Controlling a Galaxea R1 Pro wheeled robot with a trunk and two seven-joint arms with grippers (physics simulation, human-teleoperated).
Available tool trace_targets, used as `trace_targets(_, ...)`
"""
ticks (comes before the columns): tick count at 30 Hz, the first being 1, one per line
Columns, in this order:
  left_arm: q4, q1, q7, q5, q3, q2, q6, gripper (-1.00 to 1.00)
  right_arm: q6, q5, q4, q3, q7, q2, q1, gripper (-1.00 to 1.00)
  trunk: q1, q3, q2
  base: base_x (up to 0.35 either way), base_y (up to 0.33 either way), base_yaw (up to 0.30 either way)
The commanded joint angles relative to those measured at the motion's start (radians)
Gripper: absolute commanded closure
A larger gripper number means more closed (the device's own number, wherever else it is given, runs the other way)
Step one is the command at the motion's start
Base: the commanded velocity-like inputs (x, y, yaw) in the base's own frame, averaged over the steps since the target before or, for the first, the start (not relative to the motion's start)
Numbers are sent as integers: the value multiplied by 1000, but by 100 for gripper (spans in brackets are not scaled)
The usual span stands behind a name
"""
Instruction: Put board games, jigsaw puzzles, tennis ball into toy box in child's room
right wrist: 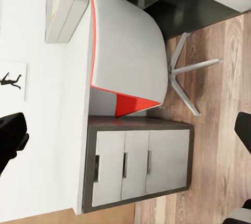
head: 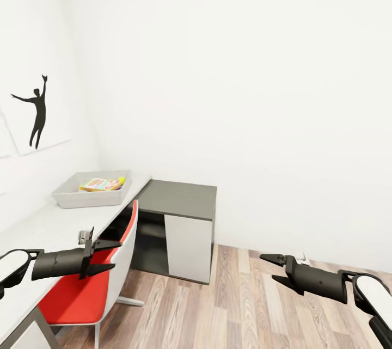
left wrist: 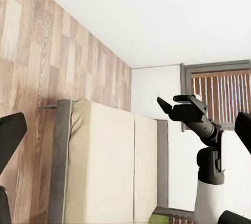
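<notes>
The light-grey toy box (head: 69,195) sits at the far end of the white table (head: 49,224), against the wall. Inside it lie a flat colourful toy (head: 100,184), too small to tell which, and the yellow-green tennis ball (head: 122,179). My left gripper (head: 106,256) hangs open and empty over the table's near edge, well short of the box. Over the wood floor, my right gripper (head: 279,268) is open and empty too. The right wrist view catches the toy box (right wrist: 63,4) side-on. In the left wrist view I see the beige bed (left wrist: 110,166) and my right gripper (left wrist: 170,103).
A red-and-white chair (head: 92,283) is tucked under the table by my left arm. The dark-grey unit (head: 177,199) with a white panel joins the table's far end. A small grey part of my left gripper shows at the table's edge. A drawer unit (right wrist: 136,166) stands under the table.
</notes>
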Motion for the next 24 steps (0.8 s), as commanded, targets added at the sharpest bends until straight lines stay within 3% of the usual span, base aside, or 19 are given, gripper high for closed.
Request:
trace_targets(1,1,-1,-10,-6,-3,1,0,-100,3,-10,0,0,-10,0,0,-100,0,-1,-1,0,6,-212)
trace_targets(10,1,-1,-10,-6,-3,1,-1,-100,3,-10,0,0,-10,1,-1,-100,0,-1,-1,0,156,-208)
trace_targets(24,1,-1,-10,-7,-3,1,0,-100,3,-10,0,0,-10,1,-1,-100,0,-1,-1,-8,55,-177)
